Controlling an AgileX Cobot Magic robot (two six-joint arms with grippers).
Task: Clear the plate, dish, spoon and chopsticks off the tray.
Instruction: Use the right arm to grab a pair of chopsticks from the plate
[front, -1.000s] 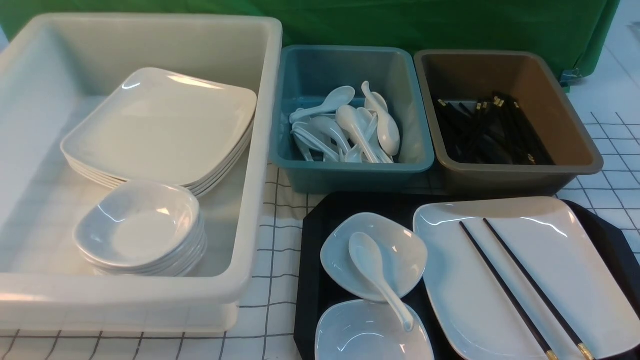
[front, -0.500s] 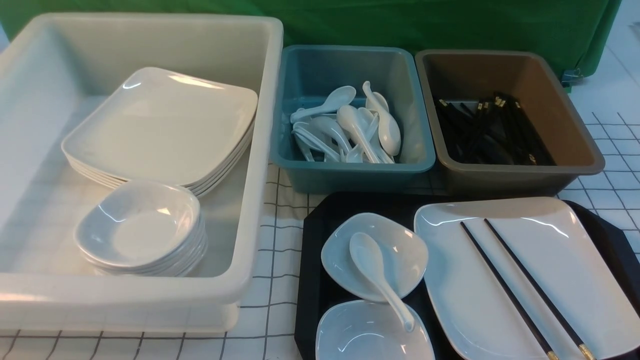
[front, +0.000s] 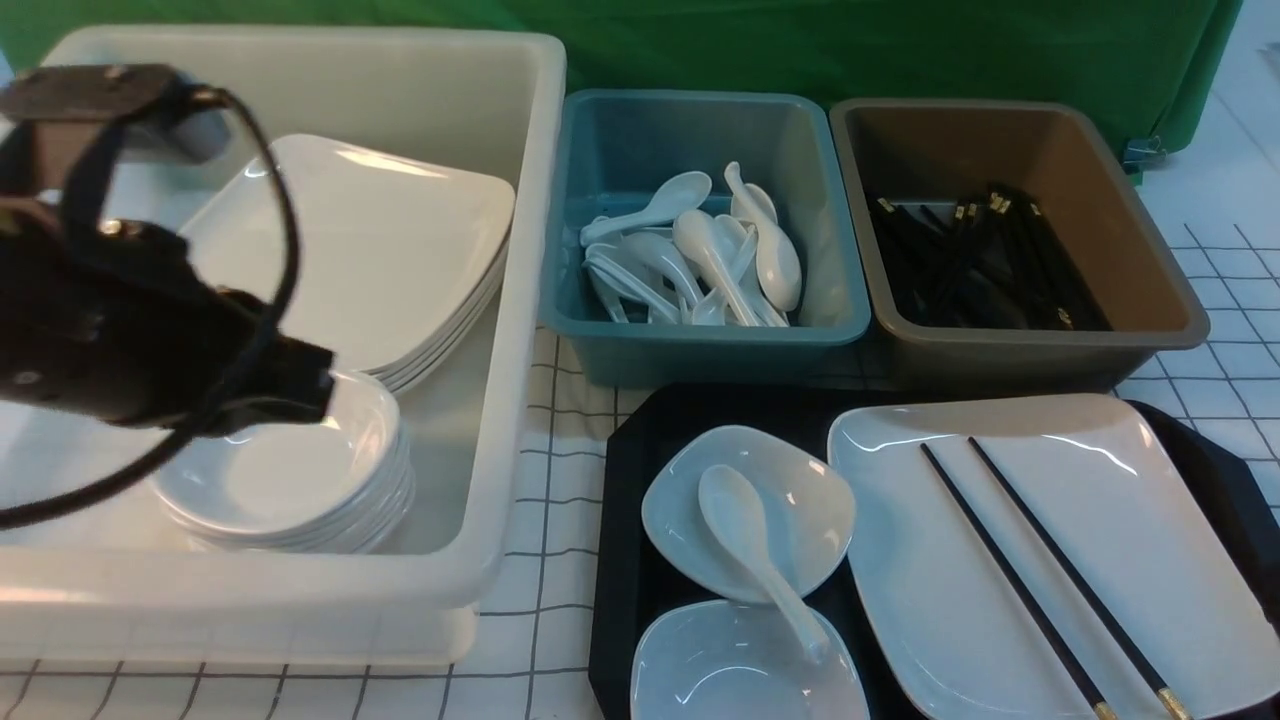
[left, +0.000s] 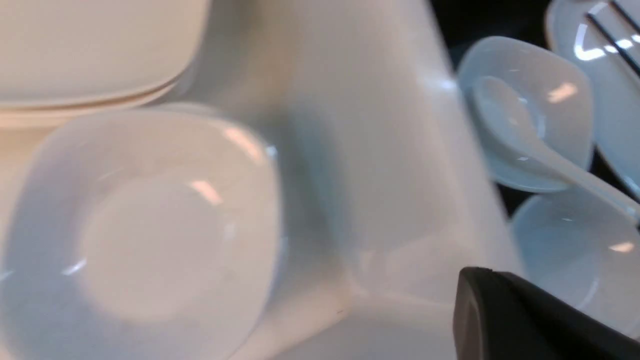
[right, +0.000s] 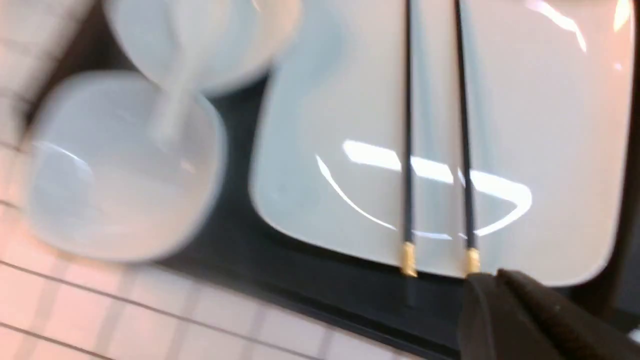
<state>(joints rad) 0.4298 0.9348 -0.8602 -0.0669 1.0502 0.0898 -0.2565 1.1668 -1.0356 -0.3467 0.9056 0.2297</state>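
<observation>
On the black tray (front: 620, 500) lies the big white plate (front: 1150, 520) with the black chopsticks (front: 1030, 590) across it. Beside it is a small white dish (front: 800, 500) holding the spoon (front: 745, 530), whose handle rests on a second dish (front: 730, 670). My left gripper (front: 315, 385) is shut and empty, hanging over the white tub's stack of small dishes (front: 290, 490). The front view does not show my right gripper. In the right wrist view the right gripper (right: 487, 280) is shut, holds nothing, and sits just off the gold-capped ends of the chopsticks (right: 407, 150) at the edge of the plate (right: 540, 100).
The large white tub (front: 500, 420) at the left holds stacked plates (front: 380, 250) as well as the small dishes. Behind the tray stand a teal tub (front: 700, 345) of spoons and a brown tub (front: 1040, 345) of chopsticks. A checked cloth (front: 560, 470) covers the table.
My left arm has come into the front view and now hangs over the white tub. Nothing on the tray has moved.
</observation>
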